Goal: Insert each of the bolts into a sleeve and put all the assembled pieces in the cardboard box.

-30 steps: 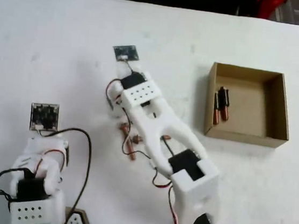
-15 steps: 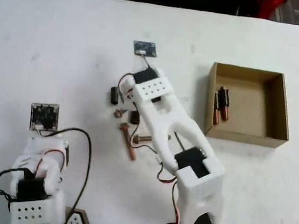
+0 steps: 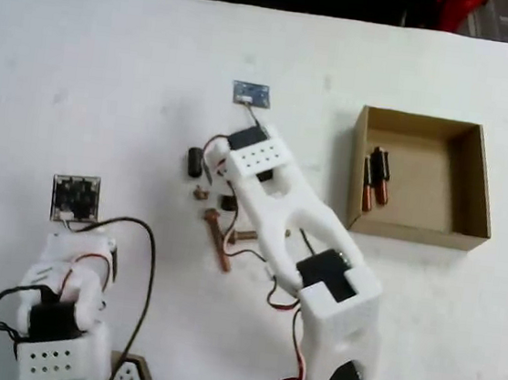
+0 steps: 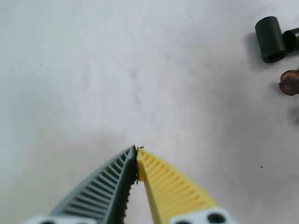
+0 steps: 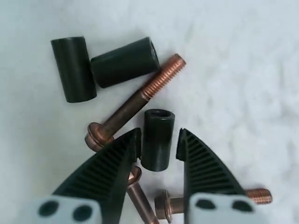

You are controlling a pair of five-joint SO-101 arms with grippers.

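My right gripper [image 5: 158,136] is open and low over the table, its two dark fingers straddling an upright-lying black sleeve [image 5: 157,139]. Two more black sleeves [image 5: 74,69] [image 5: 125,61] lie just beyond it. A copper bolt [image 5: 135,102] lies slanted between them, and other bolts [image 5: 140,196] lie under the fingers. In the high view the right arm [image 3: 271,201] covers part of this pile; a sleeve [image 3: 195,161] and a bolt [image 3: 217,236] show beside it. My left gripper [image 4: 136,150] is shut on nothing over bare table. The cardboard box [image 3: 476,179] holds two assembled pieces [image 3: 375,178].
The left arm [image 3: 56,314] sits folded at the near left corner of the white table [image 3: 84,70]. A sleeve [image 4: 270,32] and a bolt head [image 4: 289,82] lie far off from the left gripper. The box stands to the right of the pile.
The right arm's wrist swung to the right across the pile, uncovering the leftmost sleeve, then drew back a little. The left arm has kept still.
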